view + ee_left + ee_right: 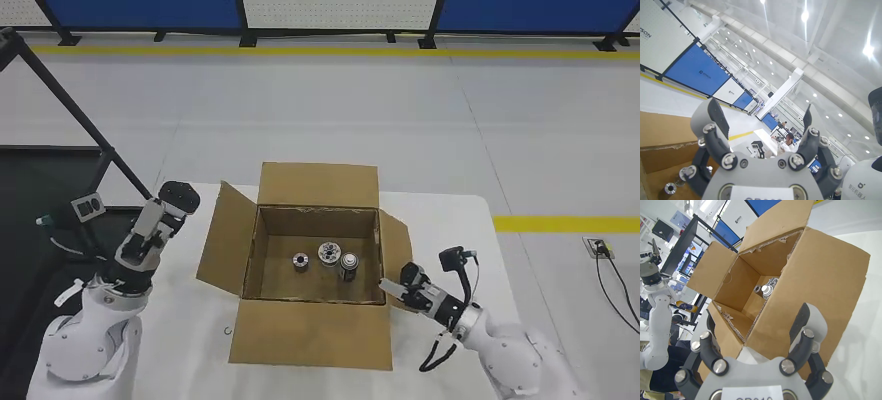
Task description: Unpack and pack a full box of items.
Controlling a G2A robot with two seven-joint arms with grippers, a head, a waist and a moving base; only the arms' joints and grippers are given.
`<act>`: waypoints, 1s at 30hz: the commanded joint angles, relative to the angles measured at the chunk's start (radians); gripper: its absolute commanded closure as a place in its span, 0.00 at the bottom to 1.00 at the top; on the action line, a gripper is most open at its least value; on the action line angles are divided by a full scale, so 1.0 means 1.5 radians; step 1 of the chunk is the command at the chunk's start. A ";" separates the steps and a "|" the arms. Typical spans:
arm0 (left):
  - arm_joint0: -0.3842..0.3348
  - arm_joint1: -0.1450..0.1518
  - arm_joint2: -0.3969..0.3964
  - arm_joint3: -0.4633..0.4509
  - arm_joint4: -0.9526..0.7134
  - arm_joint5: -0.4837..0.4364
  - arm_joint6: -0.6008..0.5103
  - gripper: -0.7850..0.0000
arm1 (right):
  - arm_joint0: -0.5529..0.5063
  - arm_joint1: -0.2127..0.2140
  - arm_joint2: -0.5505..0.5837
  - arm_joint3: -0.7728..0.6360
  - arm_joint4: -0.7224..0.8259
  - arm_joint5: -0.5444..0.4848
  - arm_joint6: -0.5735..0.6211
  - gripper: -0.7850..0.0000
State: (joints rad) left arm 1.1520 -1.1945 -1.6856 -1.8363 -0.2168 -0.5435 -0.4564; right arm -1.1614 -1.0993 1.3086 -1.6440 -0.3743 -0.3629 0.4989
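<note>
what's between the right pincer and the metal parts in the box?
One side flap of the box and the wall below it: right pincer is outside that flap, metal parts inside. Shows in right wrist and top views.

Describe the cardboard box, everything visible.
The box is plain brown corrugated cardboard, upright on the white table, top open with all four flaps folded outward. Flap edges look ragged. One inner wall has a half-round cutout. Three small metal parts sit on its floor. The right gripper is open by the right flap; contact unclear.
</note>
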 commanded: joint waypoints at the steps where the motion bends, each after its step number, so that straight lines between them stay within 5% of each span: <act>1: 0.011 0.000 -0.007 -0.003 -0.013 -0.009 0.009 0.00 | 0.007 -0.001 -0.006 0.003 -0.005 0.003 0.006 0.00; 22: 0.032 0.001 -0.018 -0.002 -0.025 -0.009 0.025 0.00 | 0.051 -0.008 -0.047 0.025 -0.017 0.014 0.022 0.00; 30: 0.032 0.001 -0.018 -0.002 -0.025 -0.009 0.025 0.00 | 0.017 -0.003 -0.017 -0.044 -0.058 0.003 -0.021 0.00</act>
State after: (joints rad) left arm 1.1994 -1.1930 -1.7133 -1.8392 -0.2546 -0.5571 -0.4182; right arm -1.1314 -1.1052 1.2800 -1.6936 -0.4483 -0.3596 0.4717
